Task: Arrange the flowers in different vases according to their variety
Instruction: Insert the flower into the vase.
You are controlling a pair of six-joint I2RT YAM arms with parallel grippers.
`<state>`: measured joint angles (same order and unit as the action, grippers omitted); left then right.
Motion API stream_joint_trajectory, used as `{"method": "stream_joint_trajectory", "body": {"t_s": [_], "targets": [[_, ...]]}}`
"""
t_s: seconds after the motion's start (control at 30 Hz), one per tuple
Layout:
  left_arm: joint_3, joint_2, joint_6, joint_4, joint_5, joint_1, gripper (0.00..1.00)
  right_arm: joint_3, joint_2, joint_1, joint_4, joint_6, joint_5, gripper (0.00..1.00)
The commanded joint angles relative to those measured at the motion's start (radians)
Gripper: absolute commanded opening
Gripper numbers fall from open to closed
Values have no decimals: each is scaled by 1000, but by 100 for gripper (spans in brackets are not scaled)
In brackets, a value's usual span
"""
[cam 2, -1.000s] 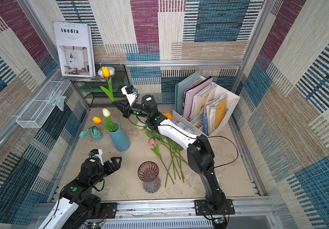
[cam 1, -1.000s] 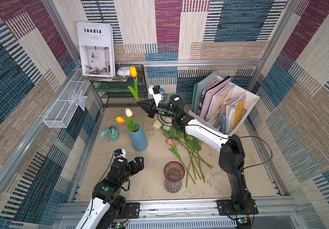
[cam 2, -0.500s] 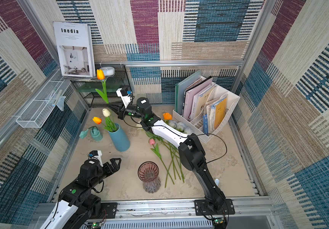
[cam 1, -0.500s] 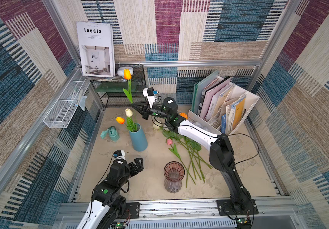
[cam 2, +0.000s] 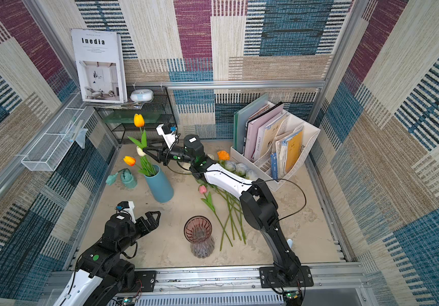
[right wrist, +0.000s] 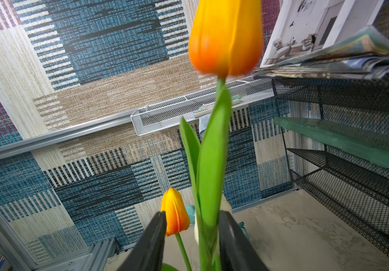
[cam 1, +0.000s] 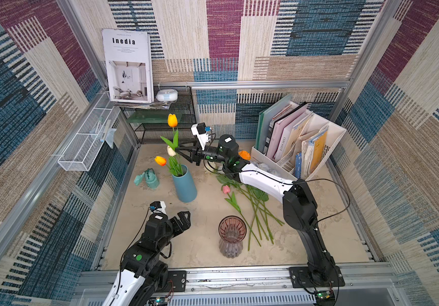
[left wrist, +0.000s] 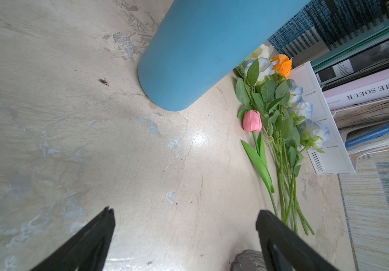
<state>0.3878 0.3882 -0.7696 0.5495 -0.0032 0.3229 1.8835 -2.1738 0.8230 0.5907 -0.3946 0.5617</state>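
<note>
A tall orange-yellow tulip (cam 1: 172, 120) (right wrist: 226, 37) stands upright with its stem running down into the blue vase (cam 1: 184, 185). An orange tulip (cam 1: 160, 160) and a white tulip (cam 1: 171, 151) stand in the same vase. My right gripper (cam 1: 178, 147) (right wrist: 192, 213) is open around the tall tulip's stem, which lies close to one finger. The pink tulip (cam 1: 225, 189) (left wrist: 251, 120) and the roses, among them an orange rose (cam 1: 244, 154), lie on the table under the right arm. The purple glass vase (cam 1: 232, 235) stands empty at the front. My left gripper (cam 1: 182, 218) (left wrist: 186, 210) hovers open at the front left.
A teal watering can (cam 1: 148, 179) sits left of the blue vase. A white file rack (cam 1: 300, 148) with books stands at the back right. A black mesh shelf (cam 1: 165, 124) is at the back, and a wire basket (cam 1: 86, 148) hangs on the left wall.
My right gripper carried the tall tulip left and down over the blue vase, then its jaws parted from the stem. The left arm stayed put.
</note>
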Motion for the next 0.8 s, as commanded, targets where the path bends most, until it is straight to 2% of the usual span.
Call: {"method": "stream_joint_trajectory", "body": {"t_s": [0.0,0.2,0.33,0.47,0.6,0.77], "targets": [[13,-3,3,22,9,-1,99,-51,50,2,18,5,0,46],[38,1,14,42,57,-1,99,-140,156,1,-105,54,-22,54],[62,28,6,46,176,-1,99,-200,268,1,-314,88,-78,56],[88,60,-6,73,284,0,99,-399,445,-9,-454,121,-172,62],[84,75,-34,76,339,1,99,-668,664,-29,-480,122,-286,69],[82,130,-43,75,370,3,98,-981,961,-84,-461,70,-388,89]]}}
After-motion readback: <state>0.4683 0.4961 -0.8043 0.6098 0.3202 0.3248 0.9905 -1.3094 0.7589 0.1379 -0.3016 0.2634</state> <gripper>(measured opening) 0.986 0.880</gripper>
